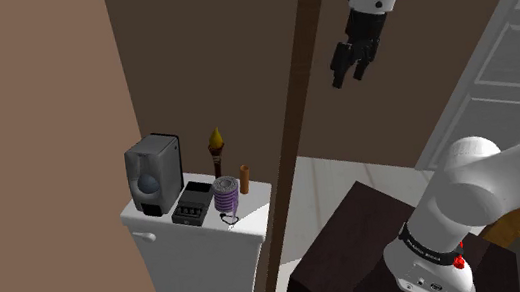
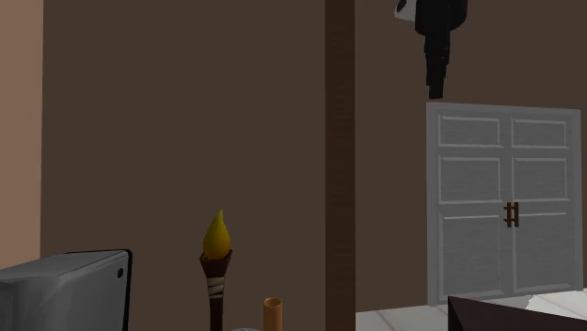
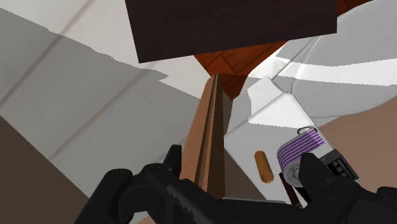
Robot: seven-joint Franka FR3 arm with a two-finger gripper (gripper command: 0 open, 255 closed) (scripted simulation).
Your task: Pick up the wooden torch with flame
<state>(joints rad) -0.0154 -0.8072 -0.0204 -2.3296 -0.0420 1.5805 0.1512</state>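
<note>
Approach step, by my reading: the tool (image 1: 346, 73) hangs high, fingers apart and empty, well apart from the torch (image 1: 216, 156), which stands upright at the toilet tank lid's (image 1: 254, 214) back edge. The next move likely calls for descending and aligning around its shaft.

Looks like a home bathroom: white boxy toilet cistern (image 1: 196, 263), dark brown walls (image 1: 207, 55), pale tiled floor (image 1: 352, 180), grey panelled double door (image 2: 470, 216).
</note>
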